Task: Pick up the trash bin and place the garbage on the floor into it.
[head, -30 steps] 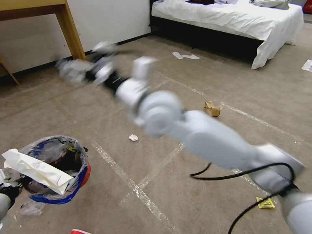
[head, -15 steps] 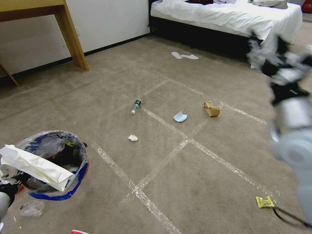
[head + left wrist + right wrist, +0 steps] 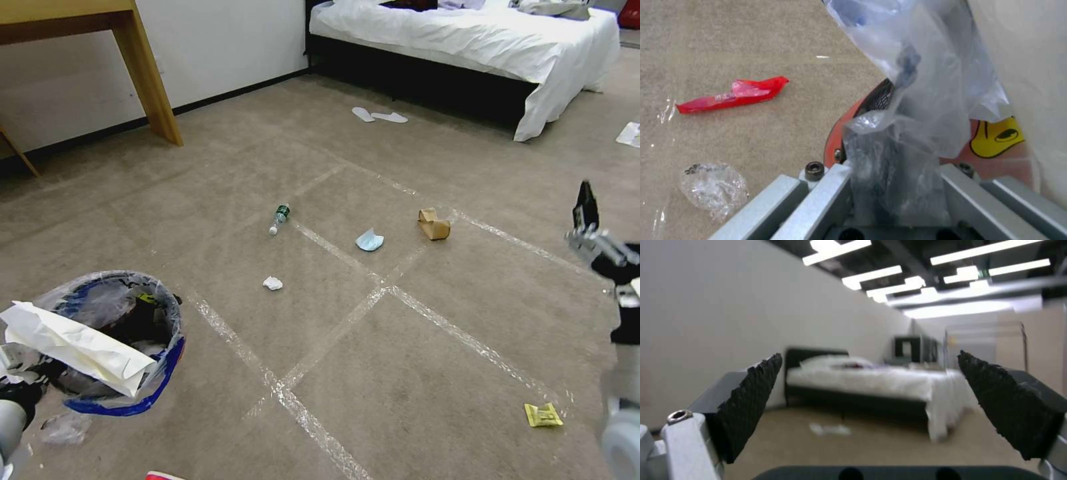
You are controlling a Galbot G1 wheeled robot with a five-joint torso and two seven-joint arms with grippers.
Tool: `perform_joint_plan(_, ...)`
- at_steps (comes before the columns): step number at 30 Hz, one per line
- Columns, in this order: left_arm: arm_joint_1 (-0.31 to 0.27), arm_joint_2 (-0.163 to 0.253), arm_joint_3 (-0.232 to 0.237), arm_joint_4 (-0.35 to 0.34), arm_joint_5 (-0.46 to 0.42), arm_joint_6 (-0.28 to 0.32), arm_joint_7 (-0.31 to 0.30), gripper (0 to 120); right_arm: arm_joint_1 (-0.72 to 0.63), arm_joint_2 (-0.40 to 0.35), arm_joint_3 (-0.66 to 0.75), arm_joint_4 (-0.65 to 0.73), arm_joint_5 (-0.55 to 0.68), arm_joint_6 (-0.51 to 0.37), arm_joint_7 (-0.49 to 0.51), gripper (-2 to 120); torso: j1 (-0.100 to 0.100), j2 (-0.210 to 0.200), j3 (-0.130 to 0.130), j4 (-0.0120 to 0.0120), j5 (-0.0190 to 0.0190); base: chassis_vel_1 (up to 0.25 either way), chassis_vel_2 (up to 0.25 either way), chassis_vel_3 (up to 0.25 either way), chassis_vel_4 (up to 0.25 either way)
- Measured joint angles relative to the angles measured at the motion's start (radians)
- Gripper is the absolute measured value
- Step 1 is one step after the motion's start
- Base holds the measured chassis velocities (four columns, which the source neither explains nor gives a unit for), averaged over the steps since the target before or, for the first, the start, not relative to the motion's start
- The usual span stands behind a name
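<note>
— Where's your trash bin?

— Low at your left, well apart from the taped cross on the floor. Your left hand is clenched on its rim and liner.

— And your right hand?

— Raised with its pads spread wide, grasping nothing, beyond the yellow packet. The bottle, mask and tissue lie beyond that cross.
</note>
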Motion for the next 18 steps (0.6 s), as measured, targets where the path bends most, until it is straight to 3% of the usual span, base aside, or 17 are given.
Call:
perform_joint_plan(8, -0.009, -0.01, 0.011, -0.007, 0.021, -0.001, 0.006, 0, 0.045, -0.002, -0.137, -0.117, -0.033, -0.017, 0.016, 100, 0.0, 0.0, 0.0, 0.0001, 0.0003, 0.0, 0.0, 0.0, 0.0)
perform_joint_plan(18, -0.007, -0.029, 0.015, -0.007, 0.043, -0.006, 0.012, 0, 0.115, -0.013, -0.198, -0.18, -0.046, 0.006, -0.006, 100, 0.0, 0.0, 0.0, 0.0002, 0.0002, 0.0, 0.0, 0.0, 0.0)
